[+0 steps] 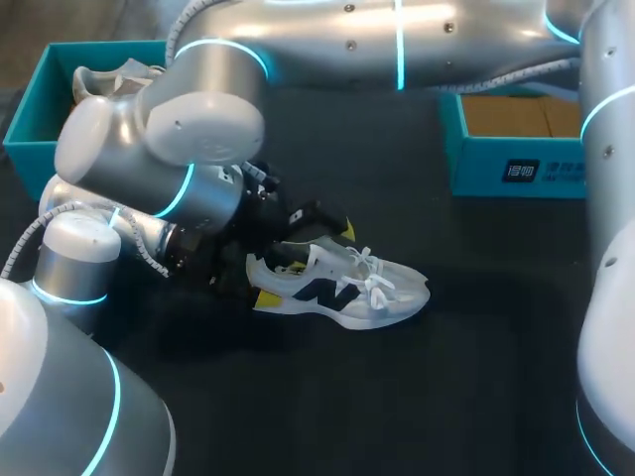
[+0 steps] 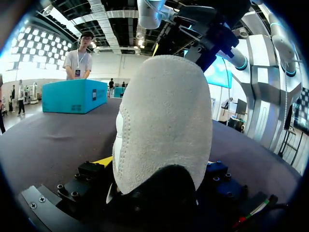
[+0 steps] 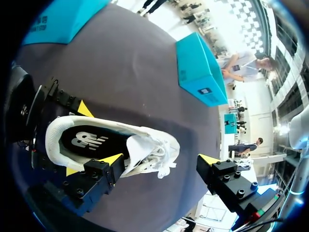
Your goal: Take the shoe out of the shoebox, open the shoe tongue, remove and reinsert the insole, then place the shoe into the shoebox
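A grey-white sneaker (image 1: 342,286) with a dark logo and white laces lies on its sole mid-table, toe to the right. My left gripper (image 1: 256,273) comes in low from the left and is shut on the shoe's heel. In the left wrist view the suede heel (image 2: 161,121) fills the gap between its fingers (image 2: 82,176). My right gripper (image 1: 317,243) hangs open above the shoe's mouth. From the right wrist view the dark insole (image 3: 89,141) shows inside the shoe (image 3: 145,150). One of the right gripper's (image 3: 160,160) fingertips (image 3: 113,159) is beside the collar, the other up near the laces.
A teal shoebox (image 1: 30,119) at the back left holds a second shoe (image 1: 109,79). Another teal box (image 1: 516,164) with a brown inside stands at the back right, also seen as the teal box (image 3: 200,72) beyond the toe. The table is dark cloth.
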Robot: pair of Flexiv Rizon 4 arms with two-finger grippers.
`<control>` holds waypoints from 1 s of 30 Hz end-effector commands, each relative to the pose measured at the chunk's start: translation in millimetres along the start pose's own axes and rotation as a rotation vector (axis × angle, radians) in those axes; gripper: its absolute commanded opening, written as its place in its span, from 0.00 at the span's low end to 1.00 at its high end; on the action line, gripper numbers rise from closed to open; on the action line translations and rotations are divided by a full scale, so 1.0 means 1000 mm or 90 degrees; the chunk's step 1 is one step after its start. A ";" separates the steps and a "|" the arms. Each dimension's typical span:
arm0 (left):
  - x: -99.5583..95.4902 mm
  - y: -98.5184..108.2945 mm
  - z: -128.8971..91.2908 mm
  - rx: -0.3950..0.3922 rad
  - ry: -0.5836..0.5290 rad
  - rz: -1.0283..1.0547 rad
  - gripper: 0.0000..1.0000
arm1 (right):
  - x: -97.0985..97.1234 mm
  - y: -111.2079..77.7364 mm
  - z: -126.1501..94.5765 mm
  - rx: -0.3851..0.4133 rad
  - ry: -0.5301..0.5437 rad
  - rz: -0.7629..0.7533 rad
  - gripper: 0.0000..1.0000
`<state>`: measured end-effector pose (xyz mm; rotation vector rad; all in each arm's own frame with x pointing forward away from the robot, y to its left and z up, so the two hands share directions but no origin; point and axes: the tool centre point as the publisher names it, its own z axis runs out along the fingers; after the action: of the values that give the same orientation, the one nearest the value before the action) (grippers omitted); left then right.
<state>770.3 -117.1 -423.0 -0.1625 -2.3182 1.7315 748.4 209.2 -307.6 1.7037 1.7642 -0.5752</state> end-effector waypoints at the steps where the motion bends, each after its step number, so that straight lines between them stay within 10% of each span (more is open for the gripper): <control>1: 0.000 -0.001 0.000 -0.002 0.000 0.000 0.00 | -0.002 -0.009 0.007 0.010 0.034 0.349 1.00; 14: 0.000 -0.001 0.000 -0.002 0.000 0.000 0.00 | 0.015 -0.009 0.005 0.024 0.056 0.350 0.92; 17: 0.000 -0.001 0.000 -0.002 0.000 0.000 0.00 | 0.016 -0.009 0.005 0.030 0.058 0.354 0.42; 30: 0.000 -0.001 0.000 -0.002 0.000 0.000 0.00 | 0.010 -0.013 0.007 0.041 0.059 0.363 0.13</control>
<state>770.3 -117.2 -422.9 -0.1628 -2.3181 1.7316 742.9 213.5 -322.1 1.7870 1.8351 -0.5413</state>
